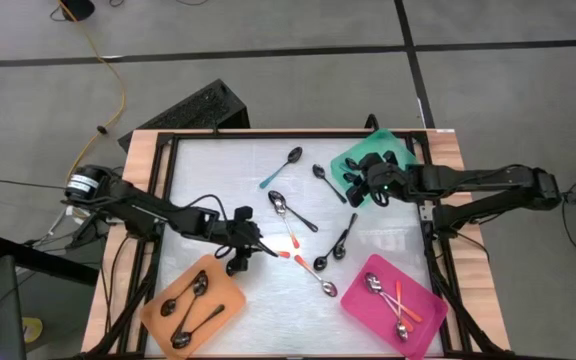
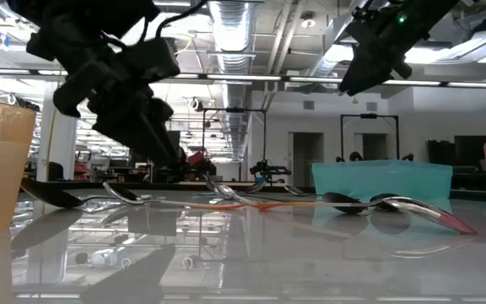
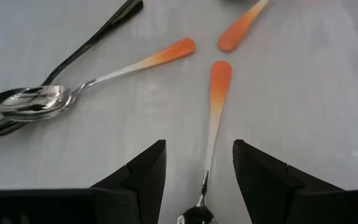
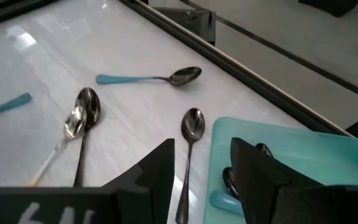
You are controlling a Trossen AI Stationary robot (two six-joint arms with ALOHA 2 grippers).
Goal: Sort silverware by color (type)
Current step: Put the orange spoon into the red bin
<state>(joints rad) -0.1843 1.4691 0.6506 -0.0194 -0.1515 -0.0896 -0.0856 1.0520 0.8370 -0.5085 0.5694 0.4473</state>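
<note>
Two dark fingers (image 3: 143, 180) of the left gripper (image 1: 258, 245) fill the near edge of the left wrist view, standing apart with nothing between them except the thin handle of an orange-handled spoon (image 3: 215, 106) lying flat on the table beneath. A second orange-handled spoon (image 3: 92, 81) lies beside it, its silver bowl resting against a dark spoon (image 3: 92, 40). White marks show on the right gripper's body in its wrist view, but they cannot be read.

From above, the table (image 1: 218, 180) is pale and glossy, edged with a wooden frame, and it stands on a grey floor crossed by dark lines; a yellow cable (image 1: 118, 90) trails over that floor. The low view looks into a large hall with ceiling ducts and strip lights.

Loose spoons lie scattered over the middle of the table, among them a teal-handled spoon (image 1: 282, 167) and a black spoon (image 1: 328, 183). The orange tray (image 1: 228, 320) near the left arm holds dark spoons, the pink tray (image 1: 428, 330) holds silver and orange-handled ones, and the teal tray (image 1: 343, 160) sits at the far right corner.

The left arm reaches low across the table toward its centre. The right gripper (image 1: 360, 185) hangs over the teal tray's inner edge, fingers (image 4: 160, 171) parted and empty, with the right arm stretched in from the side.
</note>
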